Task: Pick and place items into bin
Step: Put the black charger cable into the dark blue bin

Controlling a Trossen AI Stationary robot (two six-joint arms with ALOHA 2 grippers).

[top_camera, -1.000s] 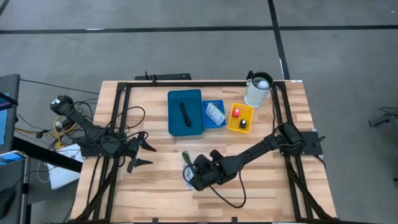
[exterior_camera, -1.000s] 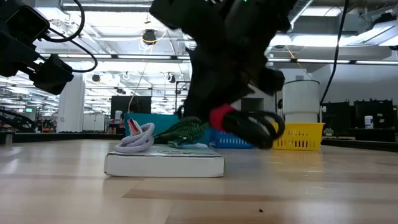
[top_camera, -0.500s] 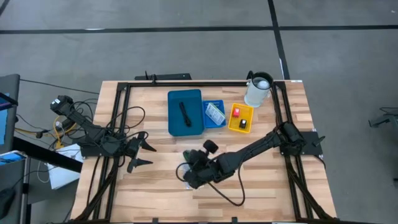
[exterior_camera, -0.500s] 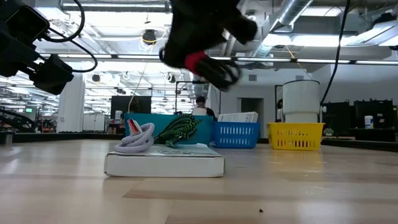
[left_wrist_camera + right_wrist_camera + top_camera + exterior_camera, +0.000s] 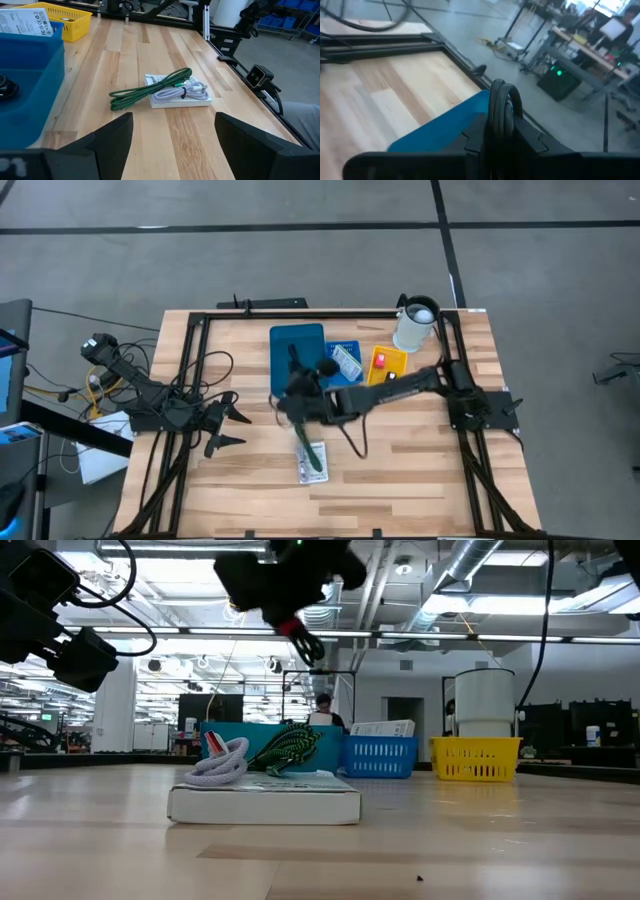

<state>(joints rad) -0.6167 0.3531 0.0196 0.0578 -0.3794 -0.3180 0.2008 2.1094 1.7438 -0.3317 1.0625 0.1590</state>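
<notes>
Over the blue bin's point(image 5: 298, 360) near edge, our right gripper point(image 5: 289, 402) clamps a black cable loop point(image 5: 503, 107). Released early, we judge, it could catch the rim or drop onto the table point(image 5: 420, 470). The green cable point(image 5: 150, 90) waits on its white packet point(image 5: 177, 96). Our left gripper point(image 5: 228, 428) idles, jaws spread.

Pale wooden table point(image 5: 420, 470), matt plastic bins, braided green cable point(image 5: 145, 90).

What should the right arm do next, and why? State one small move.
Probably move slightly farther over the blue bin before releasing: the right gripper grips a black cable above the bin's near edge, not yet over its middle.
</notes>
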